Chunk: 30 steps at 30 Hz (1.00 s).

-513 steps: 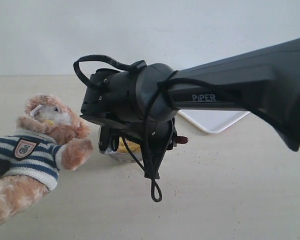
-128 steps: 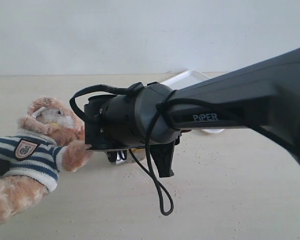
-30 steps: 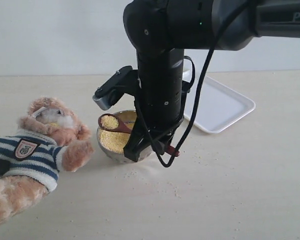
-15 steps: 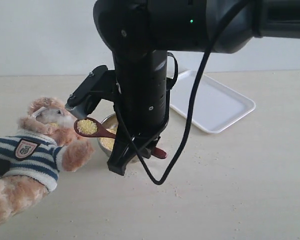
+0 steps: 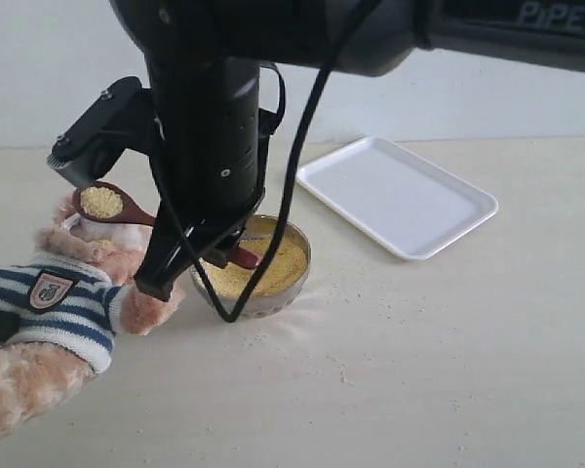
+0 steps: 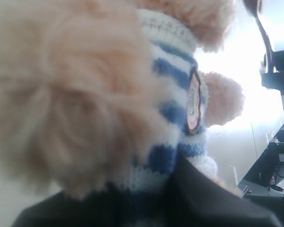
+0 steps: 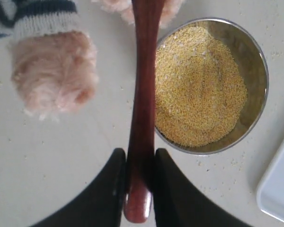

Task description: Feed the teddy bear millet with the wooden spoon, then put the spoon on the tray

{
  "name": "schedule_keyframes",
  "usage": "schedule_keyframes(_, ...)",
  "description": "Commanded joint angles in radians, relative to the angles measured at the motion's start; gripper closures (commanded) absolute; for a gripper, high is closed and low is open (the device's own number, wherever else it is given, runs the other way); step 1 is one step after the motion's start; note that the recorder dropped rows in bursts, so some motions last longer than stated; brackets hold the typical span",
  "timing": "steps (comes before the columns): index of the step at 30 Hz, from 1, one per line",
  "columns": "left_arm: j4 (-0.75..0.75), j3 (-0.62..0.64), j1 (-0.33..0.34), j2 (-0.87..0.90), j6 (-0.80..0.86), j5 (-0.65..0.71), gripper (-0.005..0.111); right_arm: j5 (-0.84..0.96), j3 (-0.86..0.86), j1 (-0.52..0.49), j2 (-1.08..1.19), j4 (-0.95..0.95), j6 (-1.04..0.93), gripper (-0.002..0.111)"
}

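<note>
The teddy bear [image 5: 63, 292] lies at the left in its striped shirt [image 6: 175, 109], head toward the steel bowl. My right gripper [image 7: 139, 163] is shut on the handle of the wooden spoon [image 7: 144, 85]. The spoon's bowl [image 5: 102, 202], heaped with millet, hovers just above the bear's muzzle. More millet [image 7: 196, 90] fills the steel bowl [image 5: 291, 278]. The white tray [image 5: 395, 195] lies bare at the back right. My left gripper [image 6: 146, 189] shows as blurred dark fingers pressed on either side of the bear's shirt hem.
Scattered millet specks [image 5: 341, 370] dot the table in front of the steel bowl. The right arm's black body [image 5: 210, 127] stands over the bowl and hides part of the bear's head. The bear's paw [image 7: 52, 73] lies beside the spoon handle.
The right arm swung left, carrying the millet-loaded spoon from over the steel bowl to the bear's face and slightly up. The steel bowl is now uncovered. The bear has not moved.
</note>
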Motion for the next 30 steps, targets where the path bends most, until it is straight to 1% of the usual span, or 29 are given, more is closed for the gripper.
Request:
schedule_keyframes(1, -0.011, 0.004, 0.005, -0.009, 0.008, 0.023, 0.100, 0.000, -0.069, 0.014, 0.057, -0.046, 0.000, 0.098)
schedule_keyframes(5, -0.011, 0.004, 0.005, -0.009, 0.008, 0.023, 0.100, 0.000, -0.088, 0.035, 0.120, -0.107, 0.000, 0.098)
schedule_keyframes(7, -0.011, 0.004, 0.005, -0.009, 0.008, 0.023, 0.100, 0.000, -0.088, 0.056, 0.136, -0.171, 0.005, 0.098)
schedule_keyframes(13, -0.011, 0.004, 0.005, -0.009, 0.008, 0.023, 0.100, 0.000, -0.088, 0.120, 0.139, -0.368, 0.054, 0.098)
schedule_keyframes(17, -0.011, 0.004, 0.005, -0.009, 0.008, 0.023, 0.100, 0.000, -0.088, 0.155, 0.139, -0.437, 0.081, 0.098)
schedule_keyframes(22, -0.011, 0.004, 0.005, -0.009, 0.008, 0.023, 0.100, 0.000, -0.044, 0.187, 0.141, -0.520, 0.098, 0.098)
schedule_keyframes(30, -0.011, 0.004, 0.005, -0.009, 0.008, 0.023, 0.100, 0.000, 0.046, 0.206, 0.141, -0.626, 0.168, 0.098)
